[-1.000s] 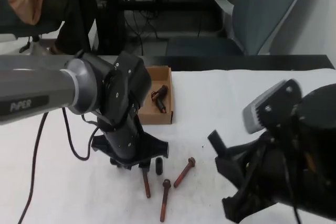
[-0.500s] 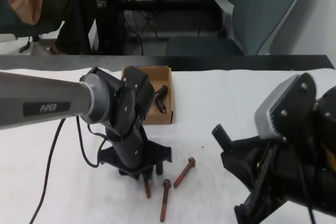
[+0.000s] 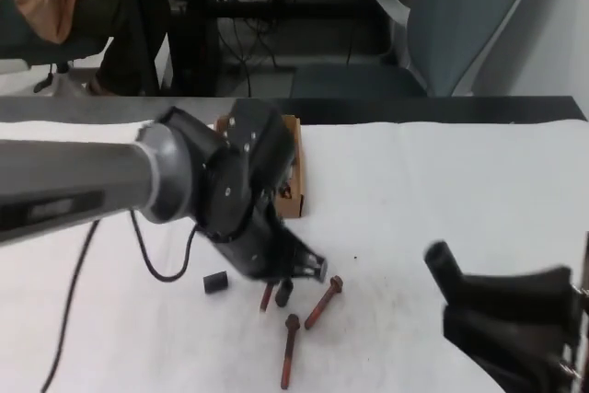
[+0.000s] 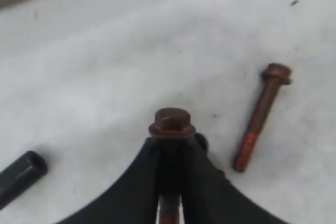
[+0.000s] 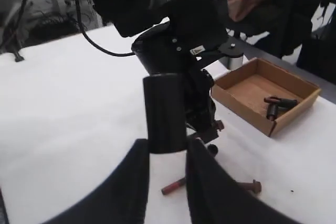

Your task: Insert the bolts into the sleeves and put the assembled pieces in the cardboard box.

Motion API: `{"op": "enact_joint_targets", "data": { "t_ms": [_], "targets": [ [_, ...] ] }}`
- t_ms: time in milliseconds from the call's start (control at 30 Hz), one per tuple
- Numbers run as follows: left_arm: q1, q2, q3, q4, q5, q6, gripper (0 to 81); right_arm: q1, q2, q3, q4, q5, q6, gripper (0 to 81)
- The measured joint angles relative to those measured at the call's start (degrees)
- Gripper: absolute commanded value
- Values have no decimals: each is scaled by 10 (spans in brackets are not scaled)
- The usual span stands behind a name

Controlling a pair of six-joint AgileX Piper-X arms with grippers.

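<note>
Print was scarce. A pale strip of lettering ran along the grey tube of the left arm (image 3: 55, 209) in the high view, too smeared to read. A small white label (image 5: 197, 50) sat on that arm's black wrist in the right wrist view, too small to make out.

The left claw (image 4: 172, 141) was low over the white surface (image 3: 442, 181), its fingers narrowed around a bolt (image 4: 171, 121). The rusty flanged head stood just past the fingertips and the shank ran back between them. A second bolt (image 4: 261, 116) lay flat on the surface just beside this claw. A third bolt (image 3: 290, 349) lay near it, on the side toward the camera in the high view. One black sleeve (image 3: 283, 292) sat right against the left claw. Another loose sleeve (image 4: 21, 174) lay on its side, a little apart on the other side of the claw.

The right claw (image 5: 166, 148) was off to the right, well apart from the bolts. It was closed on a black sleeve (image 5: 165, 114) that stood upright between its fingers.

The cardboard box (image 5: 239, 100) sat open on the surface beyond the left arm. An assembled piece (image 5: 278, 103) lay inside it, near one wall.
</note>
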Motion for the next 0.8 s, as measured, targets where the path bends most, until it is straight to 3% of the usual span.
{"op": "enact_joint_targets", "data": {
  "t_ms": [167,400,600,800],
  "targets": [
    [-28,-118,62,-112,-8,11,18,24,-81,59,-44,25,64,6],
    [-79,-279,210,-456,22,18,18,56,-92,147,-154,102,89,6],
    [-99,-298,332,-705,22,-10,18,62,-48,224,-270,139,89,6],
    [-101,-298,378,-822,22,-100,18,64,35,244,-373,151,65,6]
  ]
}}
